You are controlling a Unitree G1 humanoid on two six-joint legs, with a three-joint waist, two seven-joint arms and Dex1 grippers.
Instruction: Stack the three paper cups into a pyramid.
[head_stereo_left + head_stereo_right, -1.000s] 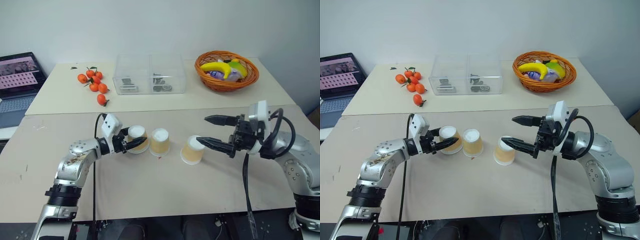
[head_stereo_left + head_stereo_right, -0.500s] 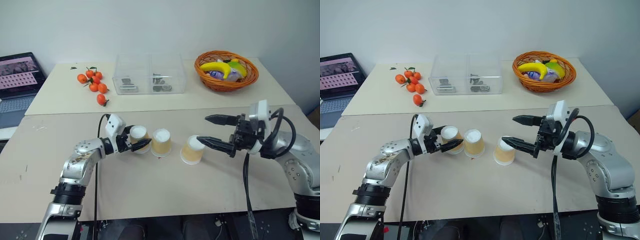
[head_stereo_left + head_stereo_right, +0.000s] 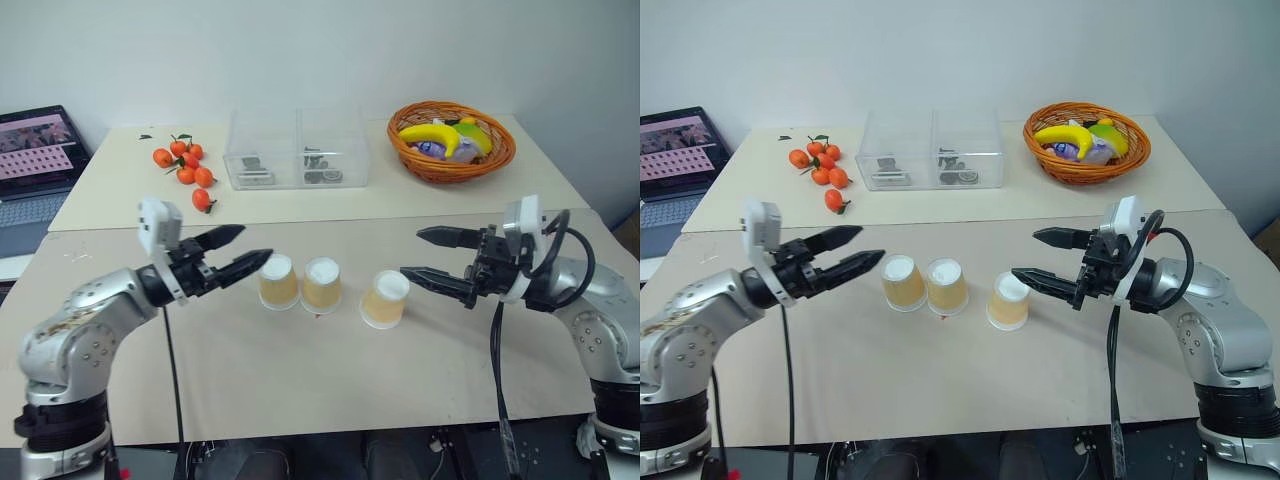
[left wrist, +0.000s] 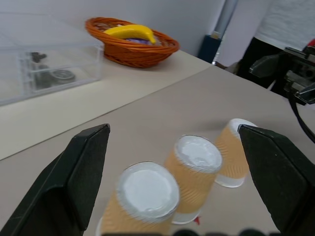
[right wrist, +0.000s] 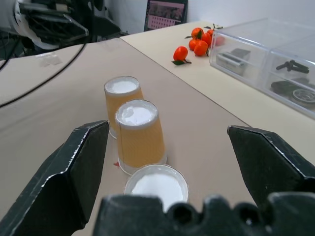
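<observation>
Left gripper (image 3: 238, 250): let go of left cup (image 3: 278, 281), drawn back left and up, jaws wide, empty. Right gripper (image 3: 427, 255): jaws wide, empty, at right cup (image 3: 385, 299). Middle cup (image 3: 321, 285) touching left cup; all upside down in row at table (image 3: 300, 370) centre. Base pair set; top cup pending.

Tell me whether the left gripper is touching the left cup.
Apart. The left wrist view shows bare table between the open left gripper and the left cup.

Tan-orange, white-based cups (image 3: 322, 285)
</observation>
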